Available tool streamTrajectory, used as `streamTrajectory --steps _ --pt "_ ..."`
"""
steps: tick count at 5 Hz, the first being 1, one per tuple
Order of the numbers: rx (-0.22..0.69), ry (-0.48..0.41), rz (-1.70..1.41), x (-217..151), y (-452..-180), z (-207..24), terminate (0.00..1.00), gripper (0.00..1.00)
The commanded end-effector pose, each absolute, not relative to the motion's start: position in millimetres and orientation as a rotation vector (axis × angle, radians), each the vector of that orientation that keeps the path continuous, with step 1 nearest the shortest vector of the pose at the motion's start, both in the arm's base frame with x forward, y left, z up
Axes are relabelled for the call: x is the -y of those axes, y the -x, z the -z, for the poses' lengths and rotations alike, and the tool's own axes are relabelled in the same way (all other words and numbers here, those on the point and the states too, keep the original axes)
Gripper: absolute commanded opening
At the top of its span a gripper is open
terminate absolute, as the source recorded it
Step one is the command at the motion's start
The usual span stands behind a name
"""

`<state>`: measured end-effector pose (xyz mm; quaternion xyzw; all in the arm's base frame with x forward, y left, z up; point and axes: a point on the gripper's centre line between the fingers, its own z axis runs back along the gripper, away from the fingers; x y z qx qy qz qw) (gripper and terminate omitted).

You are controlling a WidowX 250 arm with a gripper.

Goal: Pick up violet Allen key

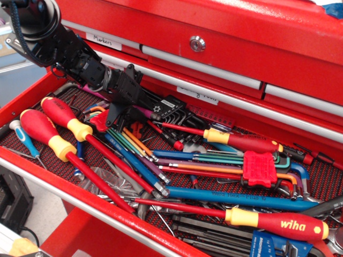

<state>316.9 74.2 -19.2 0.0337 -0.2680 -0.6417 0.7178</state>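
Note:
The violet Allen key lies at the back left of the open red drawer. Its magenta shaft runs from left to lower right. Its grey bent end shows near the drawer's left wall. My black gripper reaches in from the upper left and is down over the middle of the shaft, hiding that stretch. Its fingers look apart, one on each side of the shaft. The key still rests among the tools.
Two red-and-yellow screwdrivers lie in front of the gripper. A red holder with thin coloured keys sits right beside it, and a black hex key set lies behind. A long blue hex key and another red holder lie to the right. The closed drawer front overhangs behind.

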Motion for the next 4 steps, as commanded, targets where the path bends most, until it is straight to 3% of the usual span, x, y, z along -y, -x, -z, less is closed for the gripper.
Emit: streamTrajectory --steps 1,4 --pt "0.530 0.045 1.399 -49.5 -302.8 32.5 0.00 0.00" --pt "0.177 -0.267 1.440 -48.6 -296.5 -103.8 0.00 0.00"
